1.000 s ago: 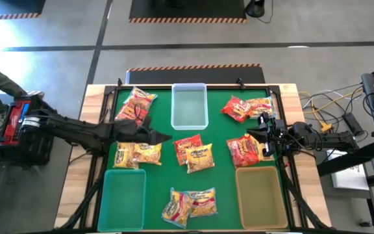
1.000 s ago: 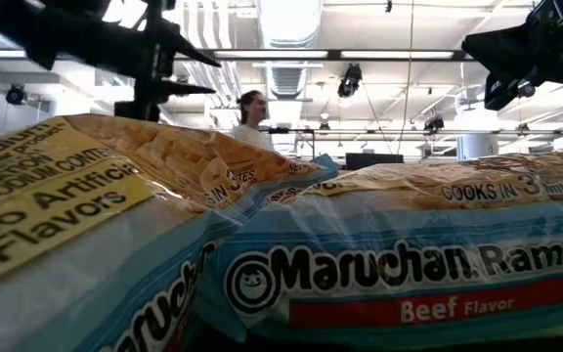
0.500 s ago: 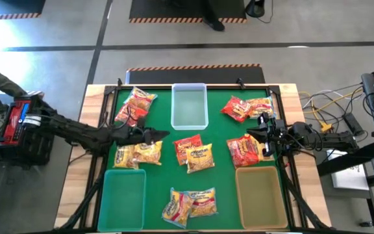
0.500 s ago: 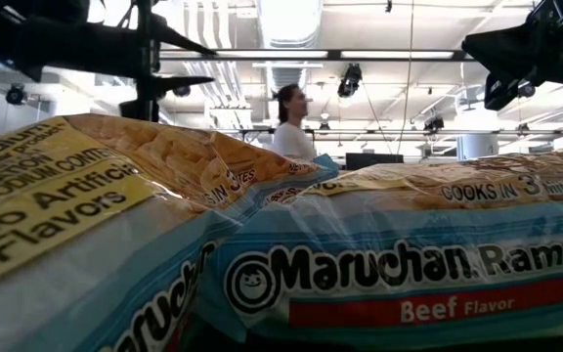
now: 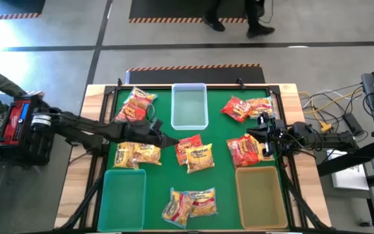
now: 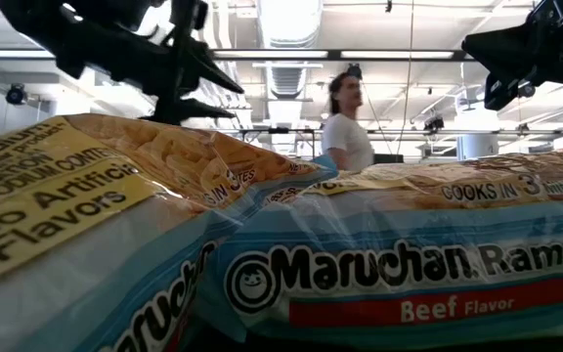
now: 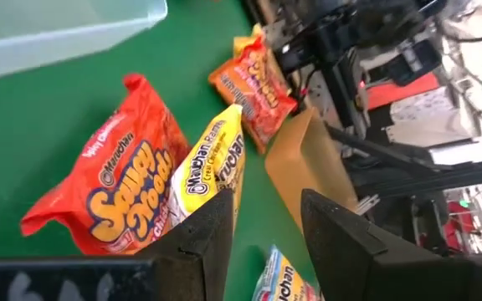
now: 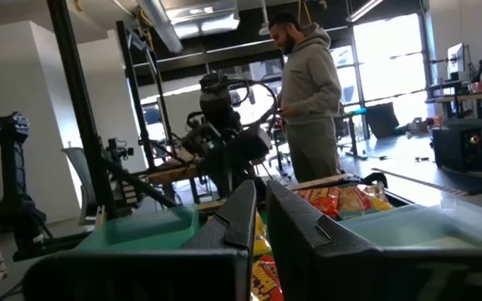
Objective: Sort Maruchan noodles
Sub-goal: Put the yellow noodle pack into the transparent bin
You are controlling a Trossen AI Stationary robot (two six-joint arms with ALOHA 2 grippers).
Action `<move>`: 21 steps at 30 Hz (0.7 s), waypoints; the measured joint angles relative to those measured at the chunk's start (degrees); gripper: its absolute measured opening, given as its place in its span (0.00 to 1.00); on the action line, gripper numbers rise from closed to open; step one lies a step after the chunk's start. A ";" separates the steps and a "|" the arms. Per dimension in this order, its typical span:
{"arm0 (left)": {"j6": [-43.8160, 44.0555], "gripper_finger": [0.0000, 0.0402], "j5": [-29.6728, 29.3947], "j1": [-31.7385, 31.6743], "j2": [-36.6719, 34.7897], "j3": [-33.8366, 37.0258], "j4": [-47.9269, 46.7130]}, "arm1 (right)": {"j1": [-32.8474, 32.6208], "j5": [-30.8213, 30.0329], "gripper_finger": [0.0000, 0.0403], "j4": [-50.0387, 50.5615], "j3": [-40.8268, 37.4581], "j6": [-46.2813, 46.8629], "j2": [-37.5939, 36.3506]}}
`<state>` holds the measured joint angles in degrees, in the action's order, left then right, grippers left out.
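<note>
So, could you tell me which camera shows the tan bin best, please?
The high view: the whole tan bin shows from above, near the right gripper. The left wrist view catches much of it, at an angle. The low and right wrist views do not show it.

Workshop room w/ grey concrete floor [image 5: 57, 26], dark lines crossing it and black mats edged in orange-black hazard stripes [image 5: 187, 18] beyond the wooden table [image 5: 76, 188]. A person's legs [image 5: 239, 16] show at the far edge of the floor. Cables [image 5: 330, 107] trail on the floor to the table's right. Low view: white ceiling w/ exposed ducts and long strip lights [image 6: 291, 54], a person [image 6: 345, 122] in a white top standing in the background. Right wrist view: a person in a grey hoodie [image 8: 308, 88] stands by big bright windows [image 8: 383, 58]; black metal frames and stands [image 8: 74, 100] at left, a desk w/ equipment [image 8: 467, 92] at far right.
</note>
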<state>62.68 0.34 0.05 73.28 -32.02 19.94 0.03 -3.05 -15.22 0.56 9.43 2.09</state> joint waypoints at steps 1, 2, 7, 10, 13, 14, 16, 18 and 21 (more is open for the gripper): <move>0.28 0.31 0.68 0.00 1.12 -0.48 0.16 | -0.01 0.02 0.06 -0.02 0.01 0.00 -0.01; 0.48 0.31 0.80 0.10 2.26 -1.02 0.16 | -0.02 0.01 0.06 -0.03 0.01 0.00 -0.02; 0.80 0.31 2.44 0.56 7.36 -3.36 0.22 | -0.02 0.00 0.06 0.00 0.02 0.00 -0.02; 0.82 0.31 2.81 0.66 9.76 -4.41 0.31 | 0.00 0.02 0.06 -0.02 0.02 0.00 -0.02; 1.59 0.31 3.69 1.04 12.11 -6.03 0.42 | -0.01 0.01 0.06 -0.02 0.00 0.00 -0.02; 2.07 0.31 3.71 1.32 12.93 -6.87 0.50 | -0.02 0.02 0.06 -0.01 0.02 0.00 -0.01; 2.34 0.31 3.79 2.05 14.60 -8.75 0.56 | -0.02 0.02 0.06 -0.02 0.02 0.00 0.00; 2.35 0.31 3.81 2.78 16.42 -10.87 0.60 | 0.00 -0.02 0.06 -0.02 0.00 0.00 -0.01; 2.75 0.31 3.82 3.59 18.49 -13.42 0.55 | -0.02 -0.01 0.06 -0.13 0.00 1.77 0.00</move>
<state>65.43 4.16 3.64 91.77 -45.44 20.49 0.02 -3.05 -15.35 0.56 11.20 2.09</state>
